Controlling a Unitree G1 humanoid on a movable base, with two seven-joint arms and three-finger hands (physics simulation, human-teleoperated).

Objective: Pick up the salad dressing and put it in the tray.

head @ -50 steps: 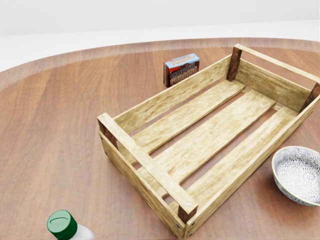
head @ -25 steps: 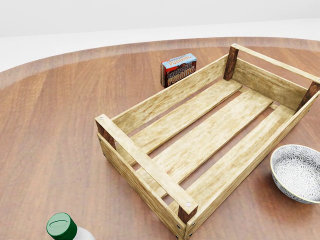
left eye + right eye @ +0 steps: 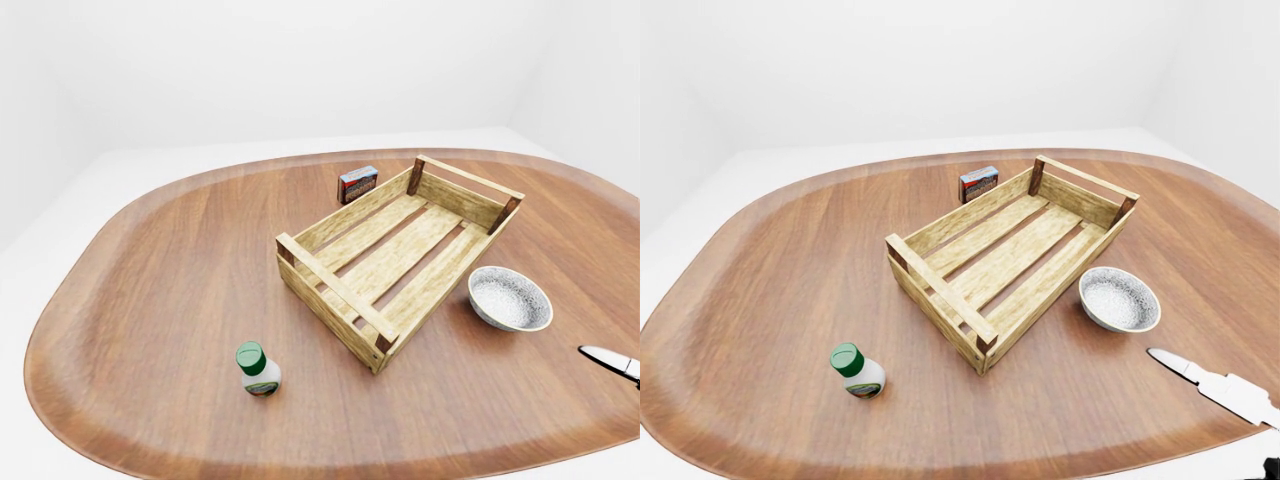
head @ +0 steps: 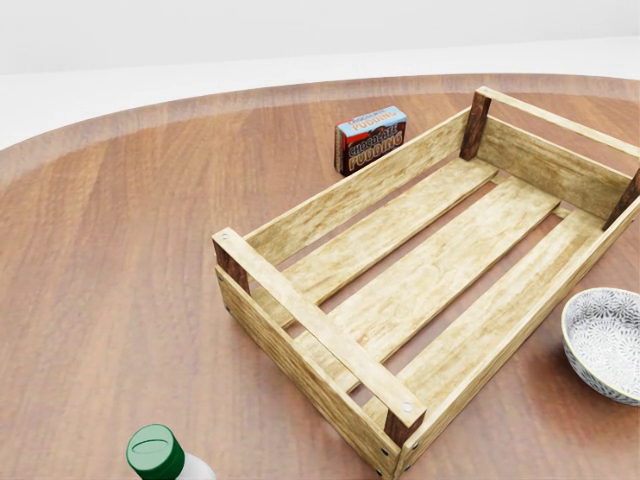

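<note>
Hands are barely shown, so their spread cannot be told; the salad dressing [image 3: 257, 368] is seen upright, ungrasped, at seven o'clock of the tray [image 3: 335, 290].

Salad dressing [image 4: 160, 457]: head view cuts it at bottom edge, only green cap + bit of white shoulder showing; label too small to read in eye views.

Tray [image 4: 420, 260]: far right corner runs off head view's right edge.

Bowl [image 4: 606, 342]: right part clipped by same edge.

Robot finger near table's right edge: rear end cut off in both eye views, mere tip in left-eye.

Pudding box [image 4: 370, 139]: lower part hidden behind tray wall; print legible only partly.
</note>
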